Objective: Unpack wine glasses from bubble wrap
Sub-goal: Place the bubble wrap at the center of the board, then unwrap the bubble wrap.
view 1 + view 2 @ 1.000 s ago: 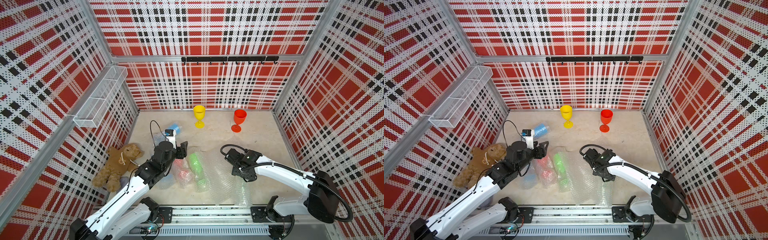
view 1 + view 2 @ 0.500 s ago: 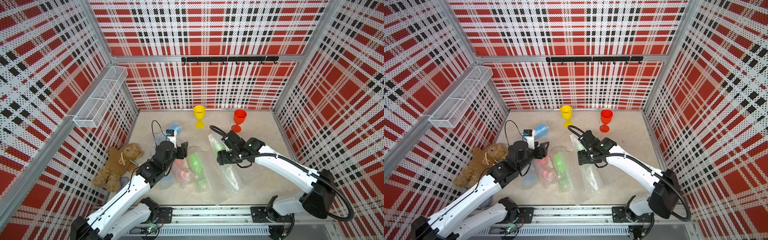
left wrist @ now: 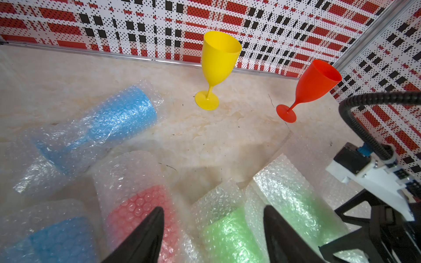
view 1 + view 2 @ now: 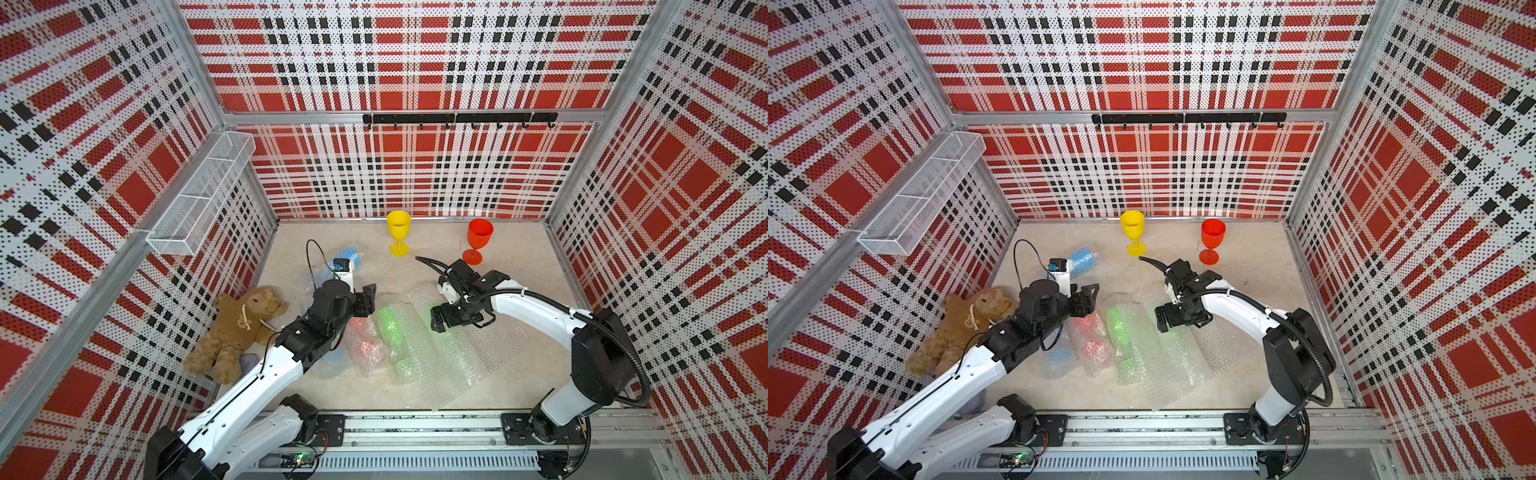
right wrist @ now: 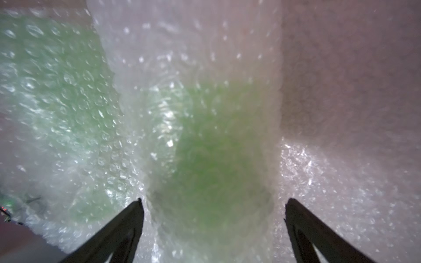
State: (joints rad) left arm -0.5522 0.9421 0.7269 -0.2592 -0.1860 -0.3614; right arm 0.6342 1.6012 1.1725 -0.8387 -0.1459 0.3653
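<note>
A bubble wrap sheet (image 4: 461,382) is spread flat by the front edge of the desk (image 4: 519,266), right of centre. A wrapped blue goblet (image 4: 332,361) is laid well left of it, partly hidden under the left arm. A teddy bear (image 4: 241,328) is slumped at the left edge.

Further in, a wrapped red goblet (image 4: 363,340) and a wrapped green goblet (image 4: 390,328) are laid side by side near desk centre, touching. A second wrapped green goblet (image 5: 216,159) is laid just right of them; it is seen only faintly through its wrap.

The left gripper (image 4: 365,301) is held above the top end of the wrapped red goblet. Its jaws are parted about halfway and nothing is gripped between its fingers (image 3: 145,236).

The right gripper (image 4: 438,324) is pointed down over the second wrapped green goblet. Its fingers (image 5: 127,227) are spread wide on either side of the bundle. No squeeze on the wrap is seen and nothing is held.

A second wrapped blue goblet (image 4: 347,255) is laid on its side toward the far left corner. A yellow goblet (image 4: 398,232) is stood upright and unwrapped at the far edge, near the middle. A red goblet (image 4: 478,241) is stood upright to its right, also unwrapped and well apart from it.
</note>
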